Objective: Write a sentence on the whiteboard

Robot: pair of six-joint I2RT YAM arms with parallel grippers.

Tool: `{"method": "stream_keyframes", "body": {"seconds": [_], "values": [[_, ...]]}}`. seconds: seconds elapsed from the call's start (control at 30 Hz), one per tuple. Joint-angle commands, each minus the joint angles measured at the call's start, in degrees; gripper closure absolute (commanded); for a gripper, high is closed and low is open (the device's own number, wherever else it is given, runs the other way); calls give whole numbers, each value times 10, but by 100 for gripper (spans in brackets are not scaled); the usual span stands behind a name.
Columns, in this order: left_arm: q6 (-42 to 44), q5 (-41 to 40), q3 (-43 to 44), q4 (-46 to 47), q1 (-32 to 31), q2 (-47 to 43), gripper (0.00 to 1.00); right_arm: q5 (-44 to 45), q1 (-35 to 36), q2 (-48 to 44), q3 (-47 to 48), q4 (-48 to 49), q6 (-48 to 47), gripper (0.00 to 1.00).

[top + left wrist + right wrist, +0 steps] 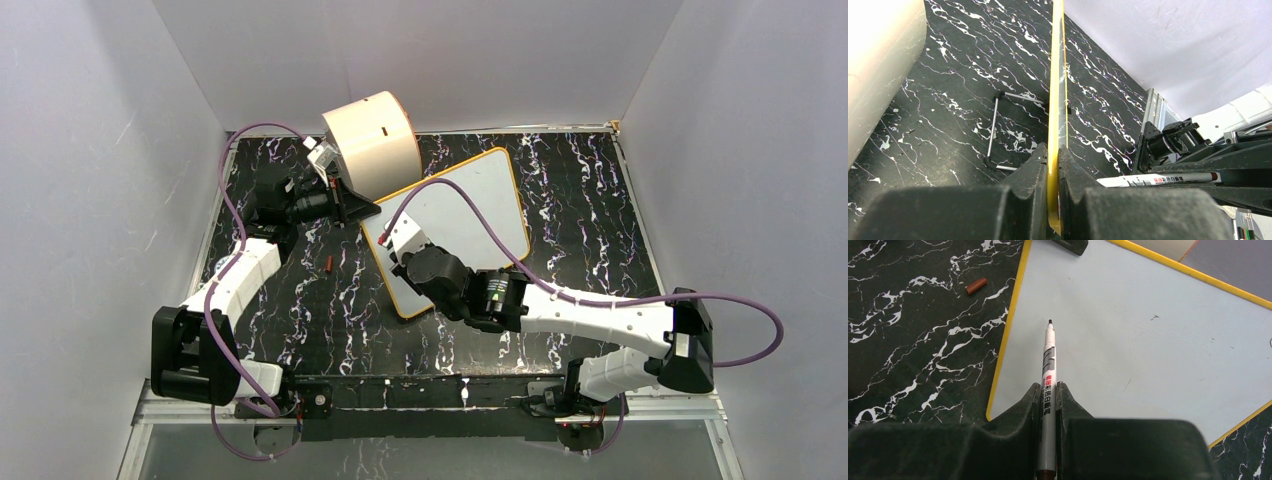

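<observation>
Firmly, left gripper (1053, 152) pinching glossy yellow-rimmed whiteboard (1138, 340) edge, right gripper (1048, 387) clamping slim white marker (1049, 357)

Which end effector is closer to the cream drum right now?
Left. The left end effector grips the whiteboard edge just beside the drum; the right end effector holds the marker over the board, farther away.
</observation>
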Motion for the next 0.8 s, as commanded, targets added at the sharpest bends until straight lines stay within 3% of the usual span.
{"method": "stream_keyframes", "body": {"seconds": [0.0, 0.77], "values": [[13, 5, 0, -7, 0, -4, 100, 21, 5, 7, 36, 31, -3, 100], [20, 3, -2, -9, 0, -6, 100, 68, 6, 21, 62, 2, 14, 100]]}}
